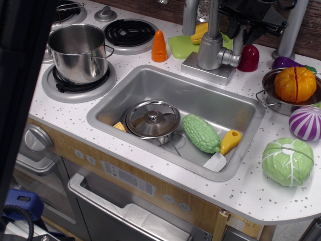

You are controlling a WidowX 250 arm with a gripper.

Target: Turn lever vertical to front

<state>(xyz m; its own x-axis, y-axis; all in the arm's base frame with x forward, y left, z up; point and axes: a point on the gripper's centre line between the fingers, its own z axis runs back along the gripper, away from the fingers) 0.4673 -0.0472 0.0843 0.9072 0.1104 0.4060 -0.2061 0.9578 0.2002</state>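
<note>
We see the lever (213, 17) standing upright on the tap body (210, 50) behind the sink (241, 108), the black hand (251, 17) just beside it at upper right; a lidded pot (153, 119) and green gourd (200, 133) lie in the basin.

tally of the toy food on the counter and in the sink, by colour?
Orange: 2, carrot, pumpkin
Green: 2, cabbage, bitter gourd in the sink
Purple: 2, onion, eggplant
Dark red: 1, piece beside the tap
Yellow: 2, piece behind the tap, partly hidden, small piece in the sink
Total: 9
</note>
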